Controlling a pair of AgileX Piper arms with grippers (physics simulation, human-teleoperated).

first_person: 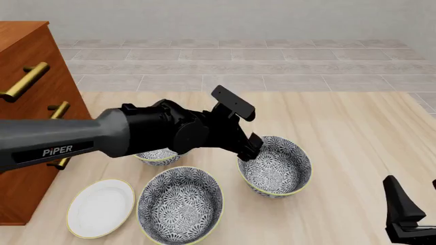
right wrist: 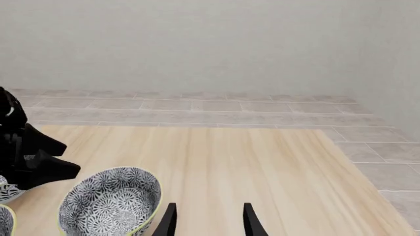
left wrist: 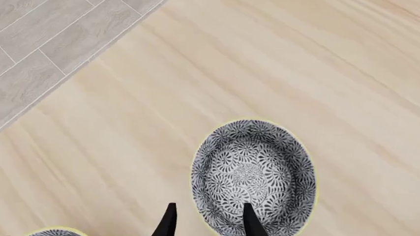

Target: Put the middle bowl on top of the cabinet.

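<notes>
The middle bowl (first_person: 276,171) stands on the table right of centre, patterned grey and white with a pale yellow rim, and it also shows in both wrist views (left wrist: 253,174) (right wrist: 108,201). My left gripper (first_person: 252,149) is open at the bowl's far-left rim. In the left wrist view the left gripper (left wrist: 210,221) straddles that rim, one finger (left wrist: 253,221) over the bowl's inside and the other outside. The cabinet (first_person: 27,102) is reddish-brown with brass handles and rises at the far left. My right gripper (first_person: 415,206) (right wrist: 210,221) is open and holds nothing at the front right.
The largest bowl (first_person: 180,204) sits near the front, left of the middle bowl. A smaller bowl (first_person: 158,156) is partly hidden behind the left arm. A white plate (first_person: 102,206) lies by the cabinet's foot. Grey tiled floor lies beyond the table's far edge.
</notes>
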